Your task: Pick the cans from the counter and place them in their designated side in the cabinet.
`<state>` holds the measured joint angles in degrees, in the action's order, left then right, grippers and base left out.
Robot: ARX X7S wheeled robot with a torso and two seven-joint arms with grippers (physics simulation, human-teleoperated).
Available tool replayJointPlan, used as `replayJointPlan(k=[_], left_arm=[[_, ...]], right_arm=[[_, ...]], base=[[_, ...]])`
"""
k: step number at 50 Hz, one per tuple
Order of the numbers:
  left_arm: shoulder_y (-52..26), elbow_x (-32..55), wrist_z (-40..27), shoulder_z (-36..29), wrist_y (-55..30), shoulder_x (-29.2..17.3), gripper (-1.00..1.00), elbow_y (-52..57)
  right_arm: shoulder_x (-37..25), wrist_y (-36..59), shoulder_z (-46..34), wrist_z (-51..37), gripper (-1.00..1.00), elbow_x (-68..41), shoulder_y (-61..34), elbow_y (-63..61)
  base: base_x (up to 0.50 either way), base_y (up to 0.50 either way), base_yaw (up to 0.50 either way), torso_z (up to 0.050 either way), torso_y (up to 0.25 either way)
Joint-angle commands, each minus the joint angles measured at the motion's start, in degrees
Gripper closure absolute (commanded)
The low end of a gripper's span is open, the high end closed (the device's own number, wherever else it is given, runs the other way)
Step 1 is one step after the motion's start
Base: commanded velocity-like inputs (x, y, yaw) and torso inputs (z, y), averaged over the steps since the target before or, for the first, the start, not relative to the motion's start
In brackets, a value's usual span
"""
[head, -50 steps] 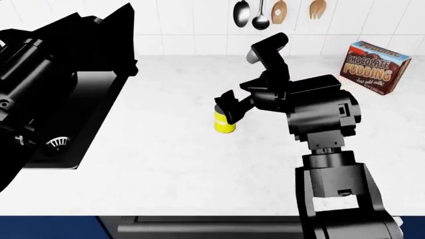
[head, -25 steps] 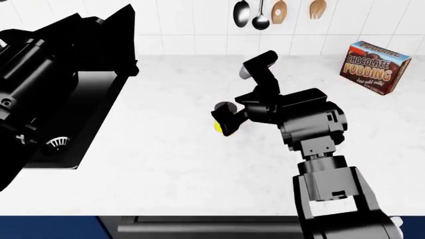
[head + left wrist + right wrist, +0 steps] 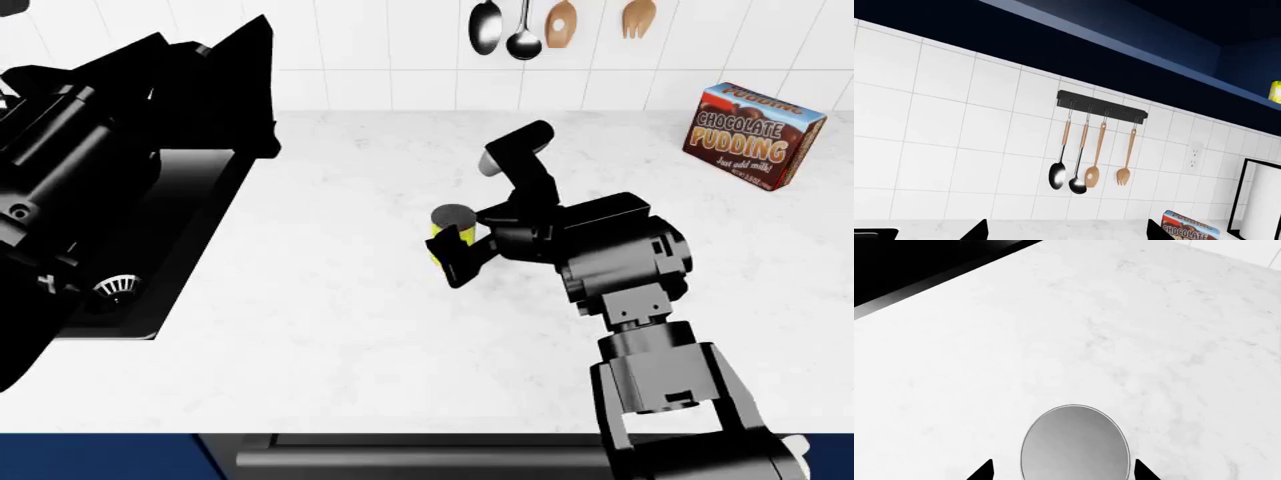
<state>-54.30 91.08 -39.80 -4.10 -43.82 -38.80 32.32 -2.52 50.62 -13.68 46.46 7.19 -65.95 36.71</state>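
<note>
Can being straddled on the tabletop

The can (image 3: pixel 451 228) is being bracketed by the right fingers (image 3: pixel 982 471), spread and unclenched; it could be tipped if clipped. Left fingers' state cannot be told. Beyond, a pudding box (image 3: pixel 750 135) is standing.

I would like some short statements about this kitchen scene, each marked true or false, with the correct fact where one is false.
1. The can stands upright on the counter. True.
2. The right claw is at the pudding box. False: it is at the can, far from the box.
3. Four utensils hang from a wall rack. True.
4. The can's lid is off. False: the right wrist view shows a grey lid in place.
5. The sink lies left of the can in the head view. True.
</note>
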Motion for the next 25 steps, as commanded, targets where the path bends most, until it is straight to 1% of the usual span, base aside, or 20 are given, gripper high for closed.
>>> replayJointPlan(k=[1, 20, 25], left_arm=[[0.4, -1.0, 0.9, -0.3, 0.1, -0.1, -1.0, 0.5], [0.6, -1.5, 1.8, -0.4, 0.4, -0.5, -1.0, -0.1], [0.7, -1.6, 2.0, -0.4, 0.5, -0.5, -1.0, -0.2]], right_arm=[[-0.5, -0.7, -1.0, -0.9, -1.0, -1.0, -0.1, 0.5], [-0.5, -0.7, -2.9, -1.2, -1.0, -2.7, -0.7, 1.7], [-0.6, -0.8, -3.2, -1.5, -1.0, -3.1, -0.8, 2.0]], base=[[0.0, 0.0, 0.0, 0.0, 0.0], [0.0, 0.0, 0.0, 0.0, 0.0], [0.0, 0.0, 0.0, -0.008, -0.096]])
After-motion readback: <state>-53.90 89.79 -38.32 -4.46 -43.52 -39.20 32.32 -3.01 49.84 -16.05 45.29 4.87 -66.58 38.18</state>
